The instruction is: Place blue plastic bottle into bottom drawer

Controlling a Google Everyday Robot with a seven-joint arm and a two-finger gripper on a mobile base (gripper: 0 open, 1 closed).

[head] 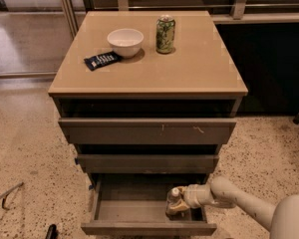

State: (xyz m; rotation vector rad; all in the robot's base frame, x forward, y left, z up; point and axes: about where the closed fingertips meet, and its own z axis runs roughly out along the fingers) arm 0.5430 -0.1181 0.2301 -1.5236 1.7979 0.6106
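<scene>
Three drawers stood pulled out in steps, and nearest of them the bottom drawer (148, 228) lay furthest open. Inside it, toward its right end, the blue plastic bottle (175, 193) stood upright or nearly so with its white cap uppermost. The end effector (179, 206), reaching in from the right on the pale arm (239, 203), appeared clamped around the bottle's upper body. Whether the base already touched the drawer floor could not be told. If it did not, letting go would likely drop the bottle and tip it, since a tall light bottle topples easily. Pulling back before the fingers had parted fully could drag it over too. Lifting out steeply risked striking the middle drawer (147, 163), which overhung the back of the tray. Above sat the top drawer (147, 131), then the tabletop (189, 68). A dark packet (102, 60) lay near its left edge, a white bowl (125, 41) just behind, and a green can (165, 34) near the middle.
</scene>
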